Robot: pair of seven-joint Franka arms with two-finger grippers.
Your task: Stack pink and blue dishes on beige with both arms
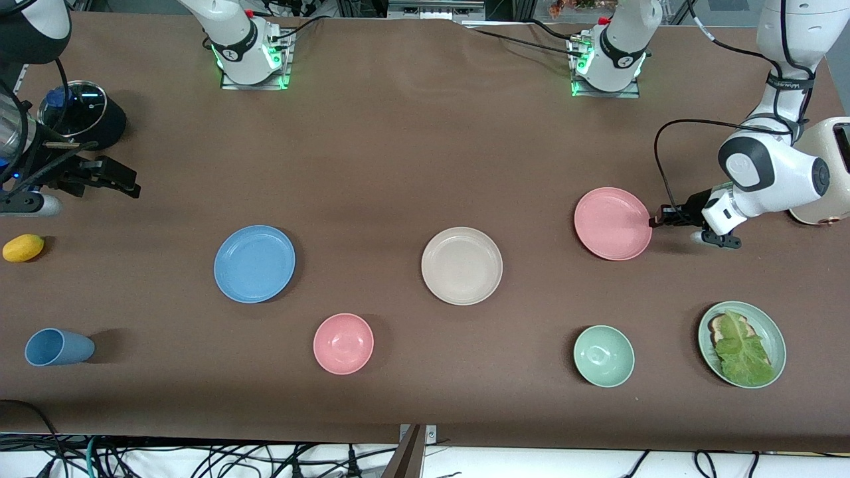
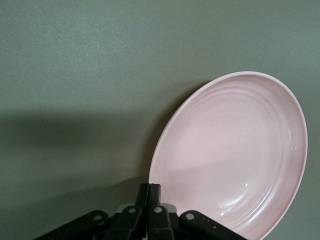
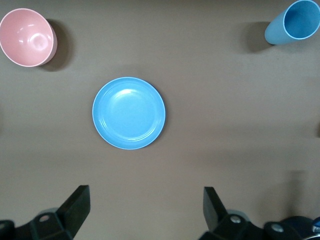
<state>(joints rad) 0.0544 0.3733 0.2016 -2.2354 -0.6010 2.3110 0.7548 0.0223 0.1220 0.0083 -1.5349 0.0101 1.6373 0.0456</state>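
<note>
— Though nothing on the dishes carries writing I can read, where do the three plates lie?

— All flat on the brown table (image 1: 412,153), in a row. The matte salmon-pink round plate (image 1: 612,223) is toward the left arm's end, the cream-beige round plate (image 1: 461,265) is in the middle, and the light blue round plate (image 1: 254,263) is toward the right arm's end. Being round, none has a long axis; each faces rim up.

— And the left gripper (image 1: 657,219)?

— It is low at the pink plate's (image 2: 235,155) rim. Its wrist view shows the black fingers (image 2: 149,196) pressed together just at the rim's edge, the thin rim between them. The front view cannot settle that.

— The right gripper (image 1: 123,179)?

— High over the table's end, its fingers (image 3: 75,207) spread wide and empty. Its wrist view looks down on the blue plate (image 3: 128,113), the smaller pink bowl (image 3: 27,37) and the blue cup lying on its side (image 3: 295,22).

— Anything only the front view gives?

— A yellow lemon-like fruit (image 1: 23,247), a mint-green bowl (image 1: 603,356), and a mint-green plate (image 1: 773,332) holding lettuce on bread (image 1: 740,348).
</note>
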